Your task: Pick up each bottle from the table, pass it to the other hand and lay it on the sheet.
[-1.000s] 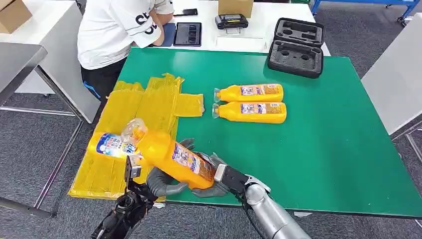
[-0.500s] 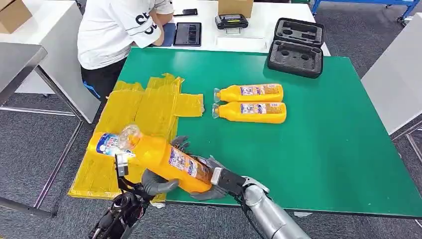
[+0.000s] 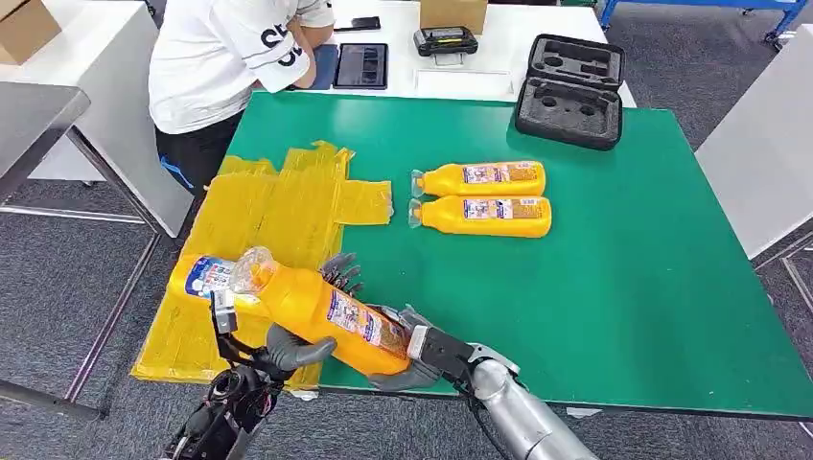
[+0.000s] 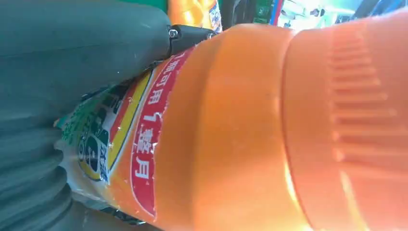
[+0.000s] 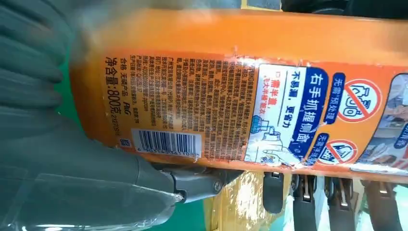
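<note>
An orange bottle (image 3: 326, 311) with a clear cap hangs tilted over the table's near left edge. My right hand (image 3: 414, 353) grips its base, and the label and barcode of the orange bottle (image 5: 240, 106) show in the right wrist view. My left hand (image 3: 305, 331) is open around its middle, thumb in front and fingers (image 3: 340, 271) behind; the thumb presses the orange bottle (image 4: 250, 134) in the left wrist view. A second bottle (image 3: 203, 276) lies on the yellow sheet (image 3: 278, 206). Two more bottles (image 3: 484, 178) (image 3: 484, 216) lie side by side on the green table (image 3: 623, 287).
A person in a white shirt (image 3: 225, 57) stands at the table's far left corner. A black moulded case (image 3: 572, 91) sits at the far edge. Behind it stand a white table with a tablet (image 3: 361, 65) and a grey table (image 3: 38, 115) on the left.
Both hands and the held bottle have barely moved, its cap still over the sheet's bottle. My left thumb is still against the bottle's front.
</note>
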